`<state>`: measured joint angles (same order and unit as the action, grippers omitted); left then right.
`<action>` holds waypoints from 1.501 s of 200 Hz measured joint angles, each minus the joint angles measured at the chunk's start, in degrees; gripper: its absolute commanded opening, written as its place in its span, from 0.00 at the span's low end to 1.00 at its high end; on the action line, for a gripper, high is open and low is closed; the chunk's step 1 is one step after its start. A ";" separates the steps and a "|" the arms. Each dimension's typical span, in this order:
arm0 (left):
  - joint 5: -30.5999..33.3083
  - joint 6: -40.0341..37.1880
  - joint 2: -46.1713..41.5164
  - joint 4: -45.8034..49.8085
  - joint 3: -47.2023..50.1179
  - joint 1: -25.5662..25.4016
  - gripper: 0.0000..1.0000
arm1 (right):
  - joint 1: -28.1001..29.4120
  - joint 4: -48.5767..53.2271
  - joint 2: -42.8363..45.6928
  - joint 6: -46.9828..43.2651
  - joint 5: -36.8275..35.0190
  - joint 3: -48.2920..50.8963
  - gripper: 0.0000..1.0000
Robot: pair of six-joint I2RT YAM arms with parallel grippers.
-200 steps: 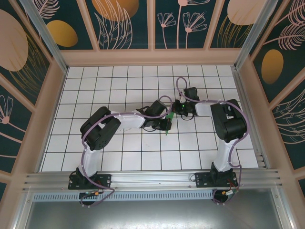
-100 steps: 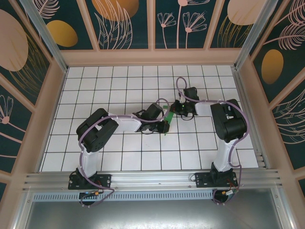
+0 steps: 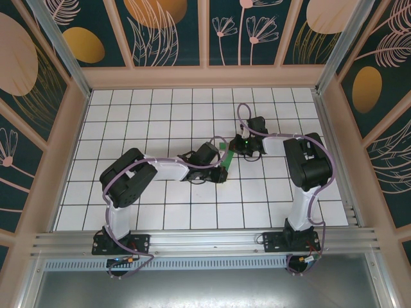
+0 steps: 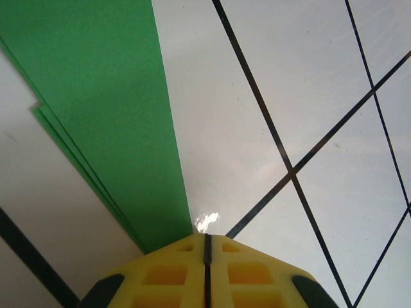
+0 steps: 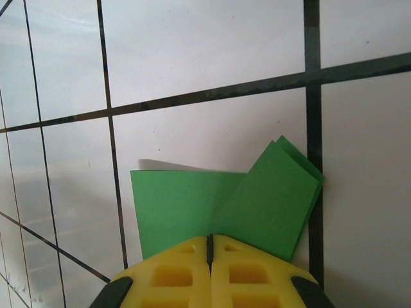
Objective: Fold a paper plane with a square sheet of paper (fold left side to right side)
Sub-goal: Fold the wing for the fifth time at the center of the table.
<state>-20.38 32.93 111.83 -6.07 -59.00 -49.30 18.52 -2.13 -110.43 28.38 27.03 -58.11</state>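
On the white tiled table [image 4: 270, 96], my left tool [image 4: 207, 240] and right tool [image 5: 209, 239], both closed, sit on the folded bright-green paper plane [image 4: 109, 115]. I'd pin firmly with the right and crease slowly with the left.

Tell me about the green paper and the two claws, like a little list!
paper: green, folded in layers, on the tiled table
left gripper: shut, tips at the paper's edge
right gripper: shut, tips over the paper's near edge
pinched or just pressed: cannot tell
position: paper lies between the two grippers
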 measured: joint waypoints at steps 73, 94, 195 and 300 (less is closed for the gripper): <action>-0.20 -0.15 -1.44 -1.05 2.40 -0.70 0.10 | 0.00 0.59 -0.13 -0.02 0.24 -0.37 0.00; -0.28 -0.15 -1.62 -1.25 2.67 -0.70 0.10 | 0.00 0.66 -0.13 -0.02 0.24 -0.42 0.00; -2.84 -0.61 -4.15 0.42 5.57 -1.53 0.10 | 0.00 1.09 -0.33 -0.04 0.31 -0.81 0.00; 3.19 1.60 -26.27 3.02 8.59 8.87 0.32 | -0.11 3.45 8.44 -3.87 -5.16 -2.21 0.40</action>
<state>-17.19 34.52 85.56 -3.05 -50.41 -40.42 18.41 1.32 -102.00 24.51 21.87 -60.31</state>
